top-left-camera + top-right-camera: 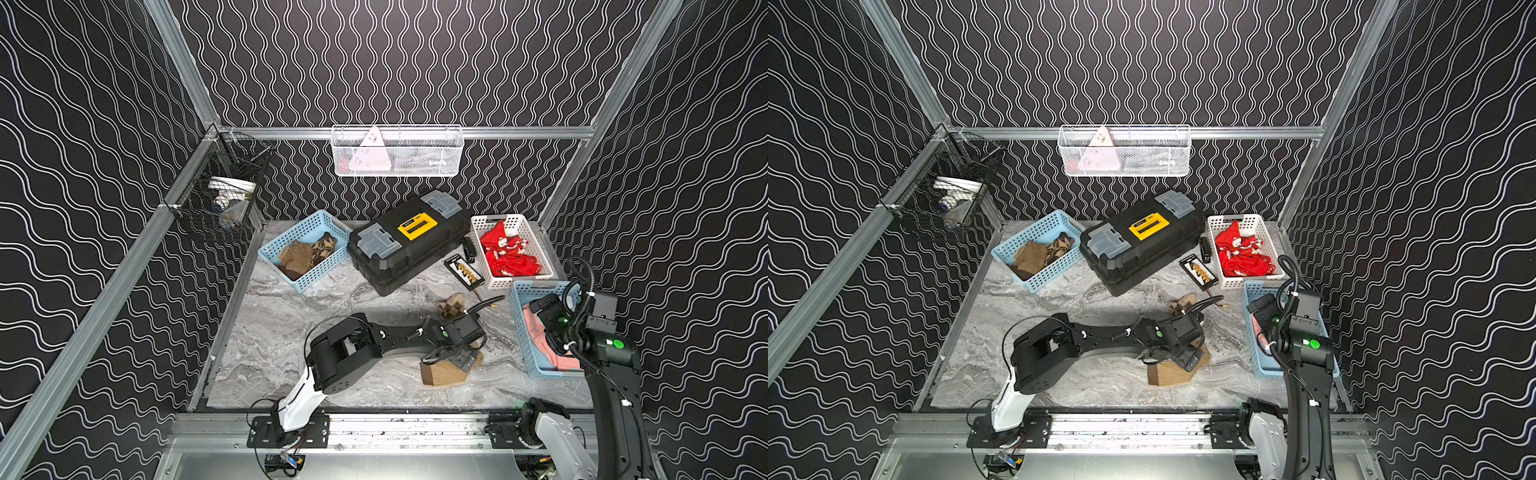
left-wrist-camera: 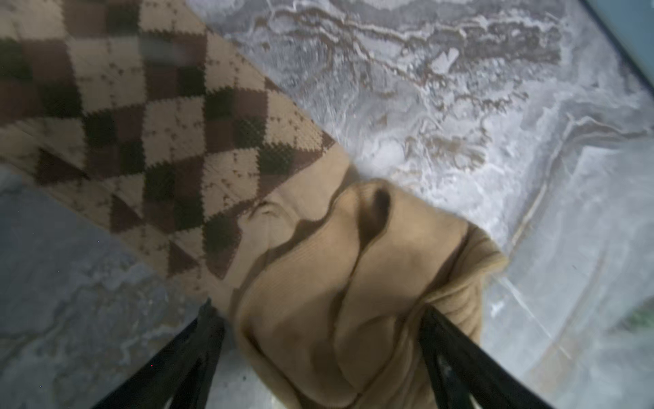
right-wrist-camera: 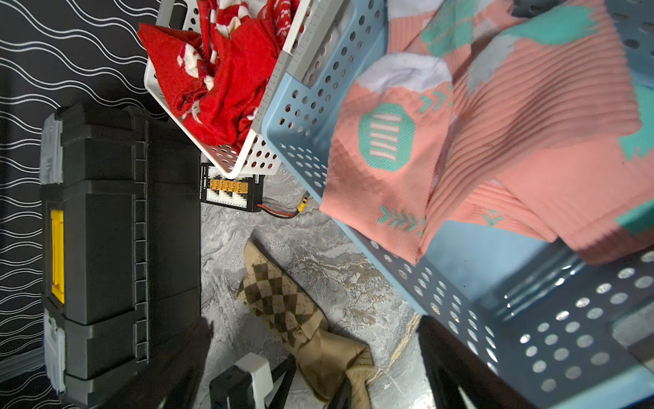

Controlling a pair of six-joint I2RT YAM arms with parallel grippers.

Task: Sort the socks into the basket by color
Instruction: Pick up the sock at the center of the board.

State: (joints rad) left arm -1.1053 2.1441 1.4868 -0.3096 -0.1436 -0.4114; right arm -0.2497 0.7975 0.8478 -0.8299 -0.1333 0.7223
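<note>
1. The argyle sock [image 3: 283, 304] lies on the marble table [image 1: 291, 332], outside every basket. It is on the near side of the toolbox [image 1: 409, 241] and beside the near blue basket [image 1: 519, 328]. Its patterned end shows past the left wrist in both top views.
2. The left gripper [image 2: 318, 311] is set at the sock's plain tan end. Its fingers [image 2: 191, 354] are spread wide, one on each side of the bunched fabric and not pinched in. It is starting to close, with nothing lifted.
3. The right gripper [image 1: 542, 309] is held over the near blue basket with its jaws apart and nothing carried.
4. Already sorted: pink socks [image 3: 385, 159] in the near blue basket, red socks [image 1: 509, 257] in the white basket [image 1: 478, 249], and brown socks [image 1: 303, 257] in the far blue basket [image 1: 305, 220].
5. A ribbed tan-and-brown piece [image 1: 440, 372] is seen under the left gripper in both top views. It is part of the same sock.
6. Handling, as judged: the sock is a light, soft knit with no stiffness and nothing fragile. It is expected to drape and trail when lifted. The bunched tan end is the best place to take hold, since the folds give thickness. A flat single layer would likely be missed or slip.
7. Risk, as judged: the dangling patterned end could be dragged across the toolbox or snagged on a rim on the way to the far blue basket. A high lift is called for.
</note>
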